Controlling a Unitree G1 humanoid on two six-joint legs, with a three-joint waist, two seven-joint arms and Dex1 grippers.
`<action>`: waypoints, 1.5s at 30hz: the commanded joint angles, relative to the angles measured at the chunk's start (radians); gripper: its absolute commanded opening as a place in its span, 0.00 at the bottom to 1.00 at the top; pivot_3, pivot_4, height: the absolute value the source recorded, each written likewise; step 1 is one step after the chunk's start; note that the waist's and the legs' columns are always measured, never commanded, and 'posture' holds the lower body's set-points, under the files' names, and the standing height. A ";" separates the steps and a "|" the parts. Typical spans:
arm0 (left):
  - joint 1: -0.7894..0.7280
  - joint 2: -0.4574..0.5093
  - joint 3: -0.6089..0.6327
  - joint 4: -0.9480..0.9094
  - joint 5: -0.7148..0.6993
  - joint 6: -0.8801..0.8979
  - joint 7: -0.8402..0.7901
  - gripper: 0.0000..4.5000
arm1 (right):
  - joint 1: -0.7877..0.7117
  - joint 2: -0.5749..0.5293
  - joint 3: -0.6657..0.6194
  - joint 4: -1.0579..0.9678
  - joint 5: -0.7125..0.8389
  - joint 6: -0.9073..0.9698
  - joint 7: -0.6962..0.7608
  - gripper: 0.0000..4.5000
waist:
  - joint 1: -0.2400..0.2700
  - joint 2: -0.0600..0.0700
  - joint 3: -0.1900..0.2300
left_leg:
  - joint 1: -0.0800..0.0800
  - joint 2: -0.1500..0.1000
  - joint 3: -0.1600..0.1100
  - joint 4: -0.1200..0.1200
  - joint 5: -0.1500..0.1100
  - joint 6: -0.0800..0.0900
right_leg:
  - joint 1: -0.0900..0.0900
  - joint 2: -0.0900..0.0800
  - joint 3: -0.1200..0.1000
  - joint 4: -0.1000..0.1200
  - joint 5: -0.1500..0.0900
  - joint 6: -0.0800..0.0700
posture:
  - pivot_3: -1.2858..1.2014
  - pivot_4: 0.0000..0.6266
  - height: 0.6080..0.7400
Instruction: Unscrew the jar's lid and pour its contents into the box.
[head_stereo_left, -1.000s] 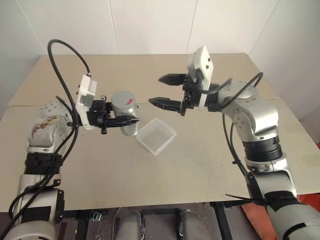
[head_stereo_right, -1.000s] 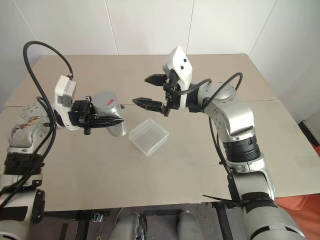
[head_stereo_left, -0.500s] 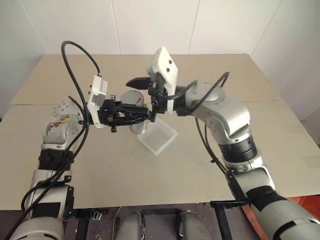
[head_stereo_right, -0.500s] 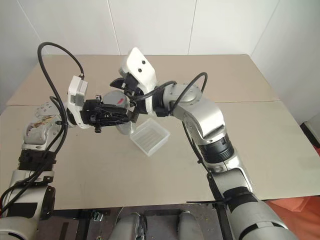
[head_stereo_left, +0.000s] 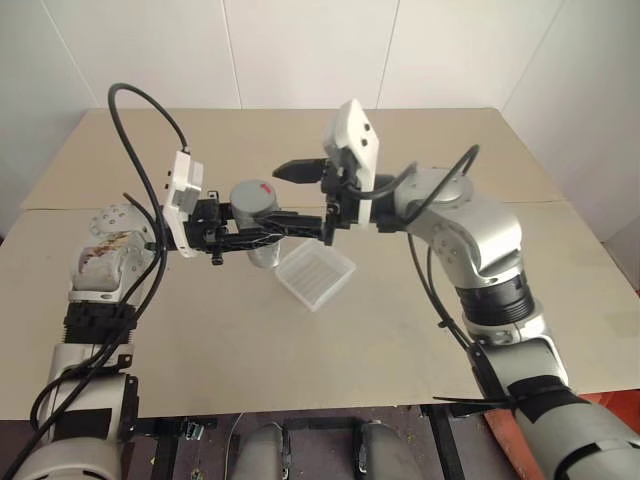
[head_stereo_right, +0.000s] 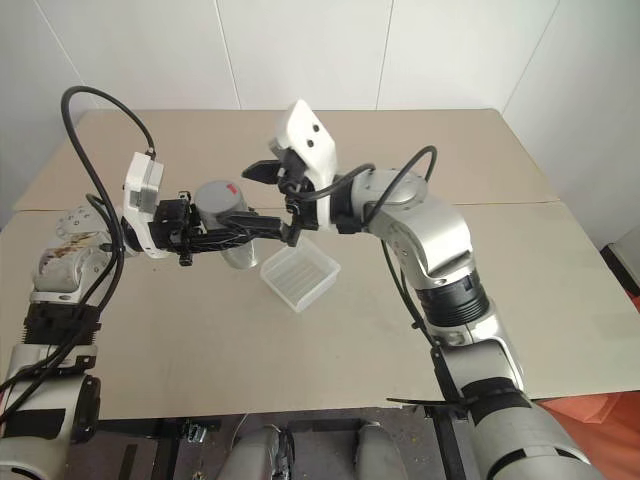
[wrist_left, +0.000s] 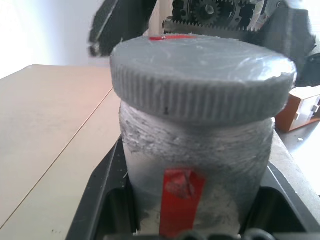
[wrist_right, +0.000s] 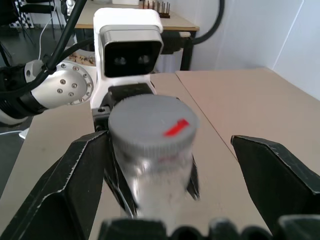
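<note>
Grey lid (head_stereo_left: 252, 190) sits on the jar (head_stereo_left: 257, 215) that my left gripper (head_stereo_left: 262, 233) pinches above the counter (head_stereo_left: 400, 330), beside the box (head_stereo_left: 314, 272). My right gripper (head_stereo_left: 292, 192) stands spread around the lid. Closing off-centre could skid or twist the jar loose.

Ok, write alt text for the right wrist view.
A silvery jar with its grey lid still on, red mark on top, sits between the right gripper's two open black fingers. The left gripper holds the jar from behind, above a beige table.
</note>
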 joint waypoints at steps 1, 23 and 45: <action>-0.005 0.015 0.015 -0.047 -0.024 -0.002 -0.028 0.43 | 0.002 -0.029 -0.074 -0.023 0.005 -0.030 -0.013 0.99 | 0.001 0.000 0.000 | 0.000 0.000 0.000 0.000 0.000 0.000 | 0.000 0.000 0.000 0.000 0.000 0.000 | 0.52 0.24 1.00; -0.012 -0.008 0.000 -0.054 -0.024 0.010 -0.031 0.43 | -0.026 0.097 0.032 -0.088 -0.014 -0.018 -0.086 0.99 | -0.002 0.000 0.000 | 0.000 0.000 0.000 0.000 0.000 0.000 | 0.000 0.000 0.000 0.001 0.000 0.000 | 0.52 0.24 1.00; 0.004 0.016 0.015 -0.079 -0.030 0.022 -0.020 0.43 | 0.007 0.006 -0.030 -0.068 -0.025 -0.009 -0.055 0.99 | 0.000 0.000 0.000 | 0.000 0.000 0.000 0.000 0.000 0.000 | 0.000 0.000 0.000 0.000 0.000 0.000 | 0.52 0.24 1.00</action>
